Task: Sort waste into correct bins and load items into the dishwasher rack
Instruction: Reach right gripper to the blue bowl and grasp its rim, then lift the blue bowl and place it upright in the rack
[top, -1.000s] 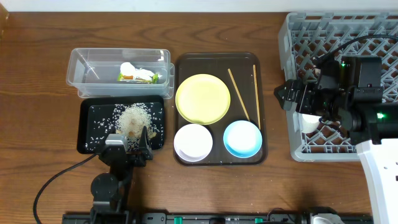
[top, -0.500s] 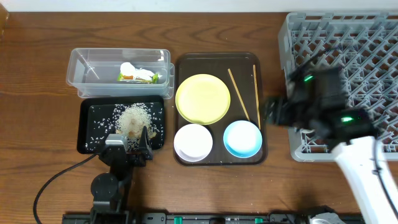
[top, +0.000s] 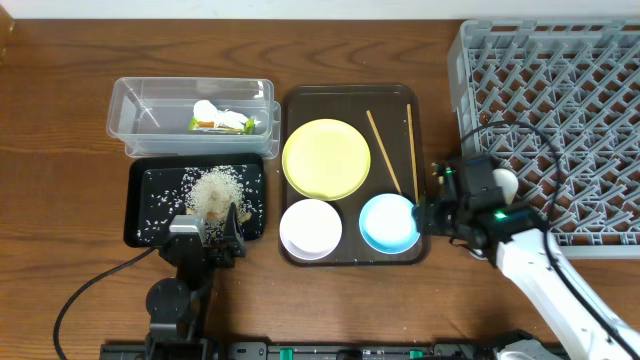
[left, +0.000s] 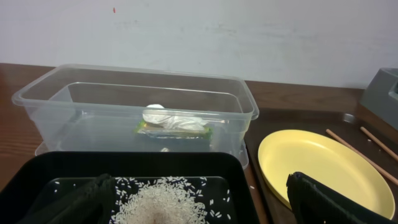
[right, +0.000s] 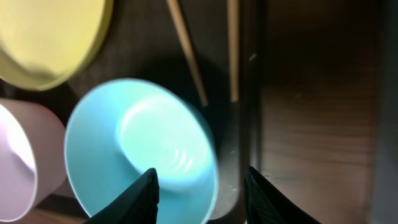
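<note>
Step in hand: loading dishes. Right gripper straddles the 3 o'clock rim of the round light blue bowl, which sits at 5 o'clock on the dark brown serving tray. Jaws apart, not clamped. Next move, as I judge it: pinch the rim and lift toward the grey lattice dishwasher rack at 2 o'clock. Left gripper gapes, empty.

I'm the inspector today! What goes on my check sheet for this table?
Surface: brown wooden table.
Job's things: wrapper and scrap in the tub; rice in the black tray; plate, white bowl, blue bowl and chopsticks on the brown tray; rack holds a small white thing, likely the cup.
Clutter: nothing seen.
Grippers: left gripper open, over the black tray's near edge; right gripper open, one finger on each side of the blue bowl's rim.
Cables: black cable from the left arm; another loops above the rack.
Surroundings: white wall behind.
</note>
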